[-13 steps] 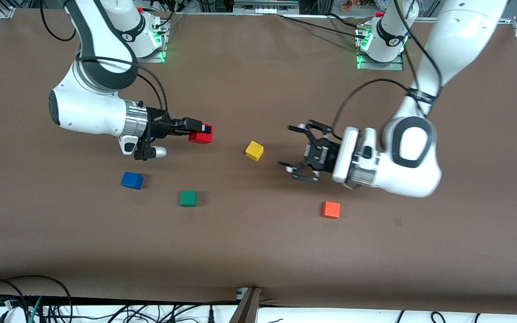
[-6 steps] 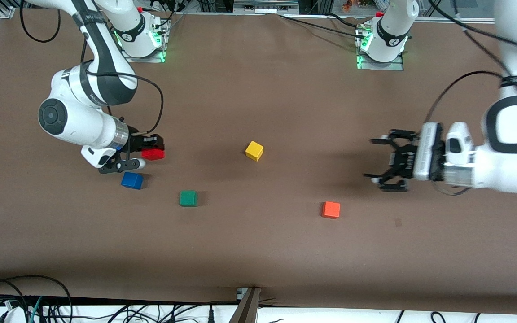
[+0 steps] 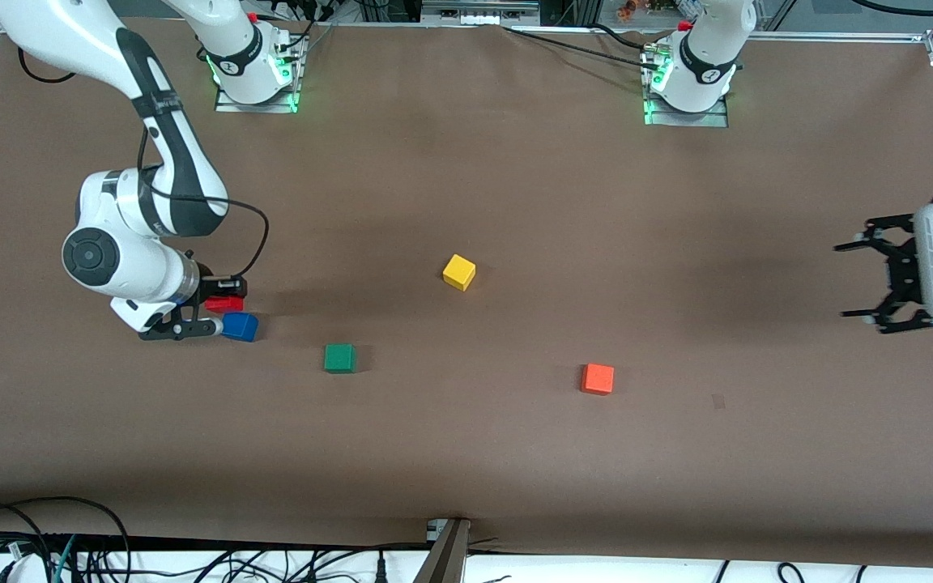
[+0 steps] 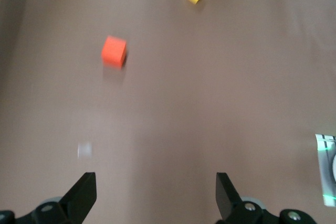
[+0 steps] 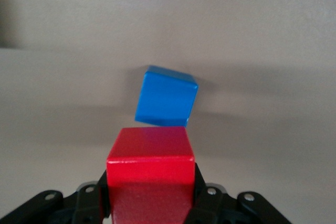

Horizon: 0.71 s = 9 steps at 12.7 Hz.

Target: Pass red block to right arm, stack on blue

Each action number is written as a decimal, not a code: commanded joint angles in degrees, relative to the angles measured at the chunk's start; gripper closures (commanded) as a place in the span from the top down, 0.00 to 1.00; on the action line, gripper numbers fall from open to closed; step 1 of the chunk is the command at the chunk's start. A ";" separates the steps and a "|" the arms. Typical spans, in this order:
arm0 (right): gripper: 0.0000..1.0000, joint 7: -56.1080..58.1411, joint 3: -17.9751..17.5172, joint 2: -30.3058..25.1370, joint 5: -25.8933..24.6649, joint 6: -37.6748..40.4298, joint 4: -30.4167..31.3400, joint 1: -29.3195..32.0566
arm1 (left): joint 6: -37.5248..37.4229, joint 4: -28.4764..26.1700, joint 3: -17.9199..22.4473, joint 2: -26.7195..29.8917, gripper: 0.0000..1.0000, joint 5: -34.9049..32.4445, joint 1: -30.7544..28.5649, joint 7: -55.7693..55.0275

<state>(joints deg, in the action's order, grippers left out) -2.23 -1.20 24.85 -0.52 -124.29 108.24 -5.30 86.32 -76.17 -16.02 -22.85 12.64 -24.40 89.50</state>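
Red block (image 3: 224,304) sits clamped in my right gripper (image 3: 227,301), just above the blue block (image 3: 239,326); my left gripper (image 3: 867,285) is still moving away, spread wide over the table's end.

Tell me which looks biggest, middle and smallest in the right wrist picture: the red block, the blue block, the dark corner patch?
1. red block, held in the right tool, so closest to the camera
2. blue block, on the table
3. dark patch at the edge, cut off
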 commanded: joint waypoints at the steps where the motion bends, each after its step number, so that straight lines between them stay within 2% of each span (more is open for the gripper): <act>1: 0.16 -0.67 0.84 2.22 -0.88 -3.05 -2.06 -0.15 | -0.10 -0.47 0.64 3.94 1.00 -8.13 0.41 -10.01; 3: 0.16 -0.50 0.93 3.71 -0.88 -3.07 -4.69 -0.23 | 0.34 -0.21 0.46 6.66 1.00 -12.00 0.58 -18.17; 9: 0.16 -0.15 0.93 6.61 -1.23 -3.07 -6.11 -0.23 | -0.27 1.38 0.11 10.98 1.00 -12.55 0.41 -47.09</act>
<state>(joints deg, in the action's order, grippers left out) -2.23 -0.42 30.22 -0.62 -127.67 103.35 -5.42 86.51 -75.05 -15.60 -12.98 1.97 -24.36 49.93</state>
